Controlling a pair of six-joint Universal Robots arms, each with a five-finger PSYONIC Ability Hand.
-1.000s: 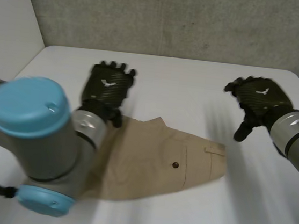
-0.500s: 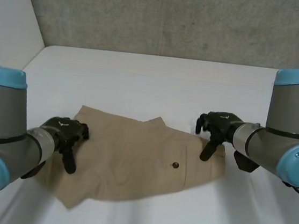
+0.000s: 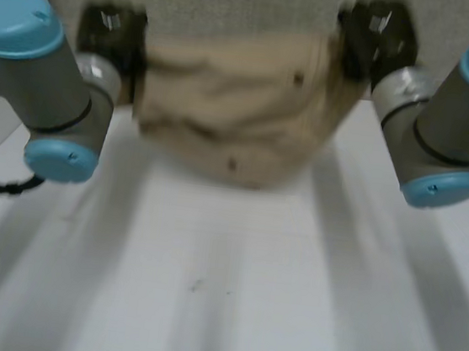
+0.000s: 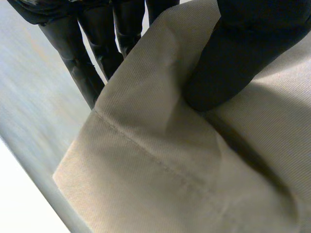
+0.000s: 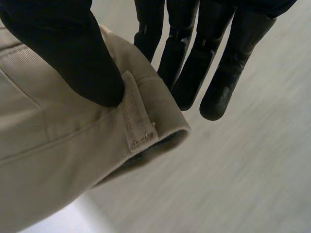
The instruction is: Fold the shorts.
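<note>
Treat shorts [image 3: 233,116] as light, limp cloth, sagging between hands in upper middle of frame. Grip stitched edges: left hand [image 3: 111,34], upper left, pinching hem corner; right hand [image 3: 373,35], upper right, pinching waistband beside belt loop [image 5: 138,119].

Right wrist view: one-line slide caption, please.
Right robot hand pinches the shorts at a belt loop.

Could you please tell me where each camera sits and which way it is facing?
Head: behind the arms, facing down at the table; left hand and right hand hold the shorts up.
Left wrist: along its palm; its hand pinches a hem corner.
Right wrist: along its palm; its hand pinches the waistband.
All share the shorts.
</note>
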